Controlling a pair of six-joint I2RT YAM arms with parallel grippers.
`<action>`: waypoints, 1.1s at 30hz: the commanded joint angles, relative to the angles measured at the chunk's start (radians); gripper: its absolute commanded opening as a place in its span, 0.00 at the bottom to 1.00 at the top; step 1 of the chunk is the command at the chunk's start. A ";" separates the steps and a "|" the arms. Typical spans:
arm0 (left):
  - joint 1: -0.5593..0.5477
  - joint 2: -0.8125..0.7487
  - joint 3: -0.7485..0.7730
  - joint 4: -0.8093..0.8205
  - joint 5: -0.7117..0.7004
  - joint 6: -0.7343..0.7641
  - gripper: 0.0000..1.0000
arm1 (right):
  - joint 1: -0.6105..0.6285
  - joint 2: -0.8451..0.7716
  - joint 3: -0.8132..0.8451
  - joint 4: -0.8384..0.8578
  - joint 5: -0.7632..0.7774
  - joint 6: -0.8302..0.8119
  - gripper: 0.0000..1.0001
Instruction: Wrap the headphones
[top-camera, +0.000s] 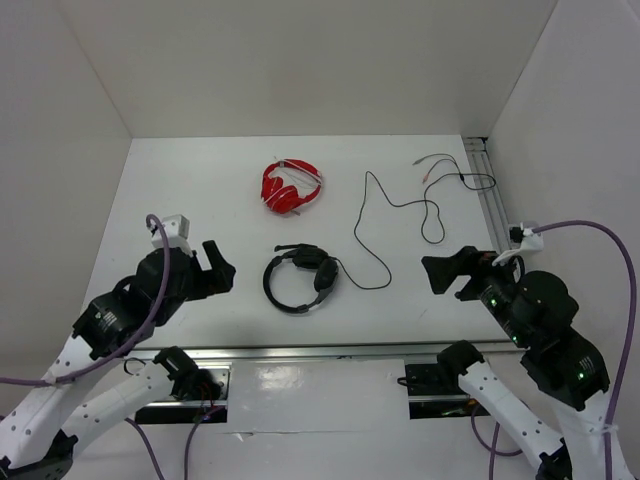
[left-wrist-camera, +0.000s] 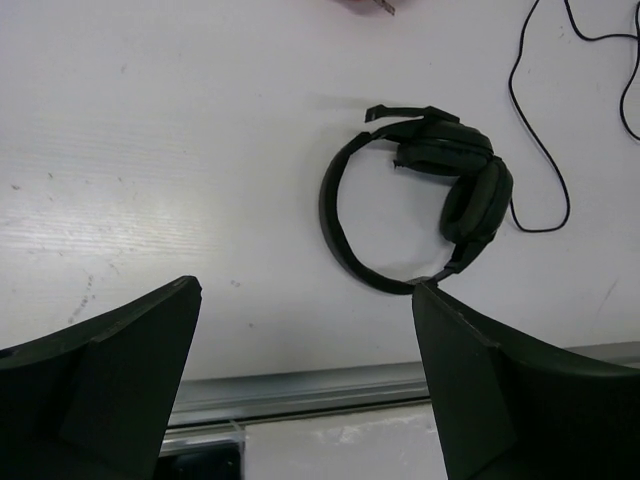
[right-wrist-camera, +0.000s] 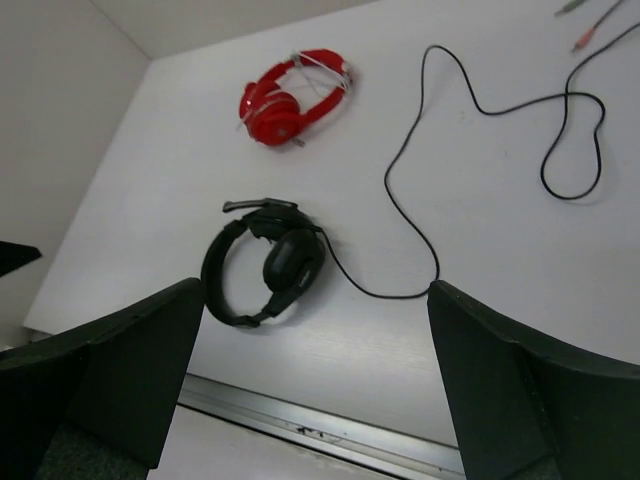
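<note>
The black headphones (top-camera: 300, 278) lie flat on the white table near its front edge, earcups folded together on the right side and the boom mic pointing left. Their thin black cable (top-camera: 358, 228) runs loose in curves to the back right and ends in coloured plugs (top-camera: 428, 168). My left gripper (top-camera: 222, 270) is open and empty, left of the headphones and above the table. My right gripper (top-camera: 438, 274) is open and empty, to their right. The headphones also show in the left wrist view (left-wrist-camera: 470, 195) and in the right wrist view (right-wrist-camera: 290, 258), beyond the open jaws.
Smaller red headphones (top-camera: 291, 186) lie behind the black ones, also in the right wrist view (right-wrist-camera: 295, 95). A metal rail (top-camera: 300, 352) runs along the front edge and another (top-camera: 492, 200) along the right side. White walls enclose the table.
</note>
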 joint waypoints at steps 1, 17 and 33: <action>-0.001 0.059 -0.003 0.020 0.060 -0.131 1.00 | 0.002 0.014 -0.022 0.122 -0.062 0.025 1.00; -0.129 0.691 -0.201 0.404 0.085 -0.521 1.00 | 0.002 0.122 -0.163 0.166 -0.165 0.016 1.00; -0.162 0.944 -0.151 0.301 -0.037 -0.695 0.46 | 0.002 0.107 -0.163 0.168 -0.206 -0.003 1.00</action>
